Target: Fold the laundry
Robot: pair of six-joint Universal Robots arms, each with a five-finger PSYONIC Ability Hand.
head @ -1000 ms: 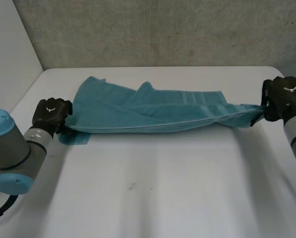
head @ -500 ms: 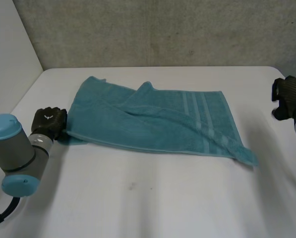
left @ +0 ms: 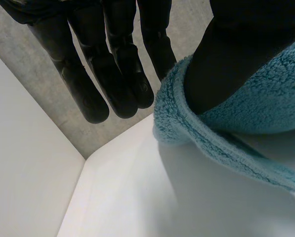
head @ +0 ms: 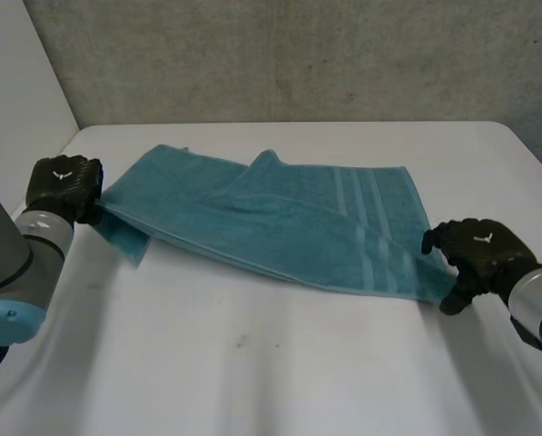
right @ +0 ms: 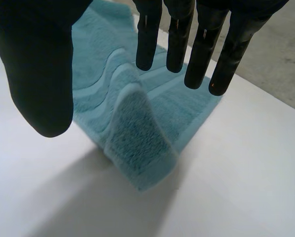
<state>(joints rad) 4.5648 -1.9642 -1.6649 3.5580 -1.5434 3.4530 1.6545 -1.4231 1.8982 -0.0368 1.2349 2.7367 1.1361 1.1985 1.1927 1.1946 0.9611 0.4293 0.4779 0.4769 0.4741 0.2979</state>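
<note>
White table point(head: 280, 363). Teal towel point(head: 280, 218) spread across its far half, striped end toward the right hand point(head: 477, 254). Left hand point(head: 64, 186) holds the left corner raised off the table; left wrist view shows the hem pinched under its thumb point(left: 236, 59). Right wrist view shows the fingers point(right: 176, 44) straight, gripping nothing, over the humped near-right corner.

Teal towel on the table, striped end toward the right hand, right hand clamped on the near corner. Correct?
Not clamped. The right wrist view shows the right hand open: its straight fingers and thumb are spread around the raised near corner of the teal towel and pinch nothing. The rest stands: the towel is on the table with its striped end toward the right hand.
</note>
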